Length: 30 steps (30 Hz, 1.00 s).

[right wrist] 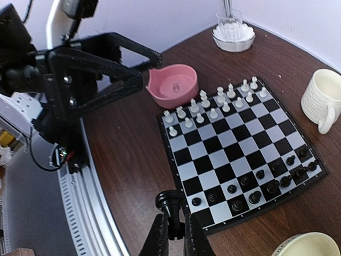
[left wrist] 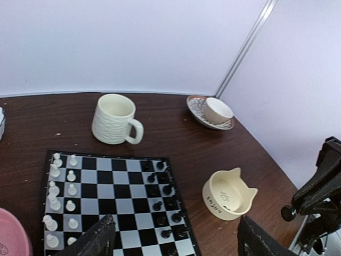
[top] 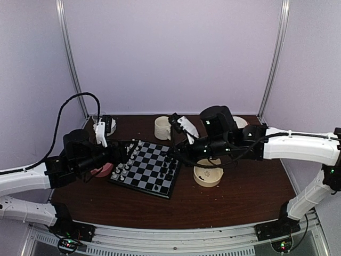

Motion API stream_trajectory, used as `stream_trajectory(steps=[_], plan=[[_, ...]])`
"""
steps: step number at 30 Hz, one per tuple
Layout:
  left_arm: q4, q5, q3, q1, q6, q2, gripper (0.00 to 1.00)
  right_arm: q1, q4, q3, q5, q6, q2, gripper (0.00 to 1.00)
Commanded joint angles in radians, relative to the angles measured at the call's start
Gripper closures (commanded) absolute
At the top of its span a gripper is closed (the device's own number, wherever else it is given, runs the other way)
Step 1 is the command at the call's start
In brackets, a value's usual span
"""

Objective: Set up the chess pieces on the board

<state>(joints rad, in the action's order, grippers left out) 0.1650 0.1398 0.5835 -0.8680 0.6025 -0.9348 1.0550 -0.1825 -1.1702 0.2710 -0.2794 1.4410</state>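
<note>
My right gripper (right wrist: 173,221) is clamped low on a tiny black chess piece (right wrist: 169,202), just beside the black-side corner of the small black-and-grey checked board (right wrist: 229,154); I judge it light, stiff and slippery, so that low pinch suits, while my left gripper (left wrist: 176,221) hangs spread wide.

Pink bowl (left wrist: 10,234) cropped at left edge; board (left wrist: 114,192) cropped below.

Illegible dark lettering on the cream cat-eared bowl (left wrist: 222,209); nothing else.
</note>
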Motion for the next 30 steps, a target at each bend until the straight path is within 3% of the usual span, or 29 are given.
stream_trajectory(steps=[1,5,14,30], plan=[[-0.090,0.199,0.001,0.006,-0.046,-0.007,0.21,0.025,-0.391,-0.143,-0.144,0.134,0.143,0.99],[-0.092,0.250,-0.004,0.006,-0.072,-0.016,0.21,0.073,-0.549,-0.288,-0.227,0.187,0.280,0.98],[-0.092,0.351,-0.033,0.007,-0.056,0.016,0.20,0.084,-0.678,-0.477,-0.211,0.257,0.505,0.98],[-0.102,0.432,-0.066,0.006,-0.003,0.068,0.12,0.087,-0.775,-0.652,-0.234,0.316,0.698,0.96]])
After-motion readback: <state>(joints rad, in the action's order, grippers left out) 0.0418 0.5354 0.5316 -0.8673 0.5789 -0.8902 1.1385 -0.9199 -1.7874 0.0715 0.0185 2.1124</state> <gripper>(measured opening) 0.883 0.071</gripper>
